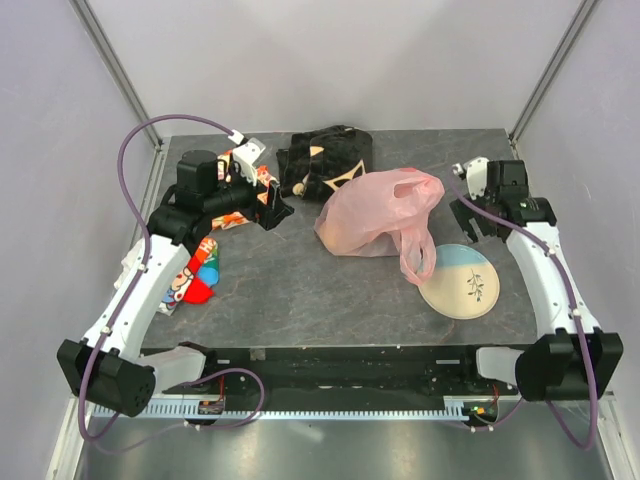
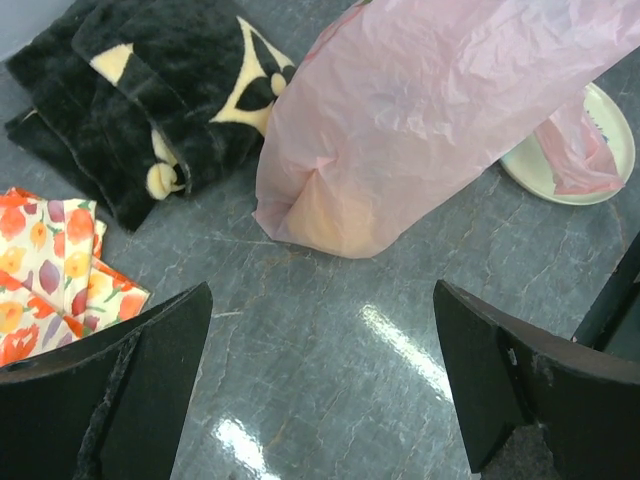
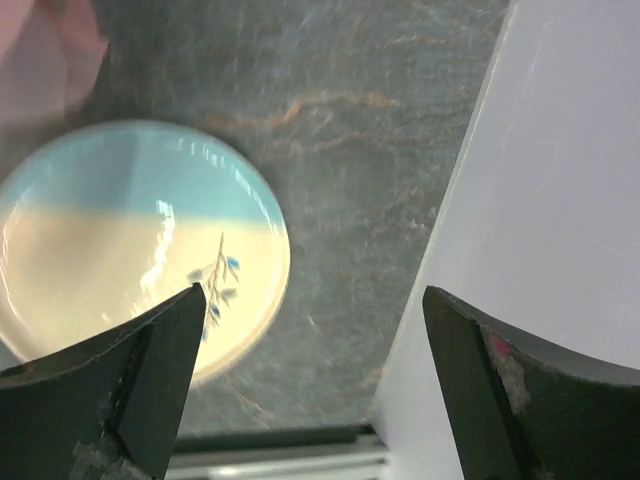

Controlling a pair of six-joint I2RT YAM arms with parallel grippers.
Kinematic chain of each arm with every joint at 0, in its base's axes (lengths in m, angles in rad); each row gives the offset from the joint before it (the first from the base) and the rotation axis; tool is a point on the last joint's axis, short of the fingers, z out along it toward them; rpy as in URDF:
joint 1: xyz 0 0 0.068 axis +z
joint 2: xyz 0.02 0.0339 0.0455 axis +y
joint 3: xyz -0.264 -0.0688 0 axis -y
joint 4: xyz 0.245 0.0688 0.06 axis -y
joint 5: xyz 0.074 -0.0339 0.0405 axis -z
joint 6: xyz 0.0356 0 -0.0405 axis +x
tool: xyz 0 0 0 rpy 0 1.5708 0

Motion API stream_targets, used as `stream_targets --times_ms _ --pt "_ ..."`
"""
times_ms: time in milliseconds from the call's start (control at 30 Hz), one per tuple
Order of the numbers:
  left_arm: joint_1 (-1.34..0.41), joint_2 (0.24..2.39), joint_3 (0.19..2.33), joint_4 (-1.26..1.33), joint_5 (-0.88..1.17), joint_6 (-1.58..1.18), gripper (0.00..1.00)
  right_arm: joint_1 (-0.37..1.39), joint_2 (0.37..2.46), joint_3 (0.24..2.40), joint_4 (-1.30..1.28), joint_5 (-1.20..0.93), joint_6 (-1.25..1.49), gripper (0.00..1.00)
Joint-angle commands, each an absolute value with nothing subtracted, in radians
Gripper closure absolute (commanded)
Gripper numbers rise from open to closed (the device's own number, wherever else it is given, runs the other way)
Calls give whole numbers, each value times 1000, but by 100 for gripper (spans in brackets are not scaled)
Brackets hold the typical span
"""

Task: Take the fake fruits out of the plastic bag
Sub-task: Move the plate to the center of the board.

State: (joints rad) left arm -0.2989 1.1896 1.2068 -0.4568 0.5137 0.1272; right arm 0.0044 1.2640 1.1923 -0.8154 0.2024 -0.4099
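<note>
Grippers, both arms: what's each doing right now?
Left gripper: open, holding nothing.
Right gripper: open, holding nothing.

The left arm (image 1: 135,295) and right arm (image 1: 553,275) have white link shells, black joint housings and black base blocks. A purple cable (image 1: 175,118) runs along each. The left tool (image 2: 320,385) and right tool (image 3: 312,385) have broad black wedge fingers (image 2: 120,400); one right finger bears a pink speck (image 3: 496,345).

Left hand (image 2: 320,385) and right hand (image 3: 310,385) both hover, jaws spread wide.
</note>
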Motion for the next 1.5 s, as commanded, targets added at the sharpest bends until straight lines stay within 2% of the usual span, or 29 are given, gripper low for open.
stream_targets --times_ms 0,33,133,233,300,333,400,500,633,833,1133,1267,1300,1467 --pt "-302 1146 1204 -485 473 178 1 -47 1087 1093 -1011 120 -765 2" --pt "-302 1141 1203 -494 471 179 1 -60 980 1047 -1032 135 -949 2" --pt "-299 1134 1192 -500 482 167 1 -106 802 873 -1179 201 -1266 2" --pt "-293 1129 1170 -485 508 131 2 -110 720 824 -1304 125 -1347 3" --pt "-287 1118 1144 -465 525 114 3 -110 774 815 -1280 91 -1321 12" --pt "-278 1115 1128 -457 528 101 3 -110 814 815 -1249 71 -1295 50" --pt "-262 1101 1114 -443 538 86 3 -110 917 857 -1184 49 -1229 100" --pt "-232 1089 1101 -445 548 71 3 -110 1180 984 -1178 -52 -1174 100" --pt "-198 1057 1077 -453 540 75 4 -81 1336 1055 -1134 -117 -1215 100" --pt "-118 1026 1062 -457 545 51 3 43 1436 985 -1137 -152 -1474 100" --pt "-22 1006 1057 -463 583 34 3 225 1612 1032 -973 -140 -1440 100" --pt "3 1014 1031 -424 591 45 4 273 1650 965 -853 -115 -1503 100" --pt "55 1022 1035 -420 595 26 4 285 1661 962 -844 -112 -1506 100" --pt "98 1020 1040 -422 598 41 4 371 1718 983 -844 -114 -1502 100"
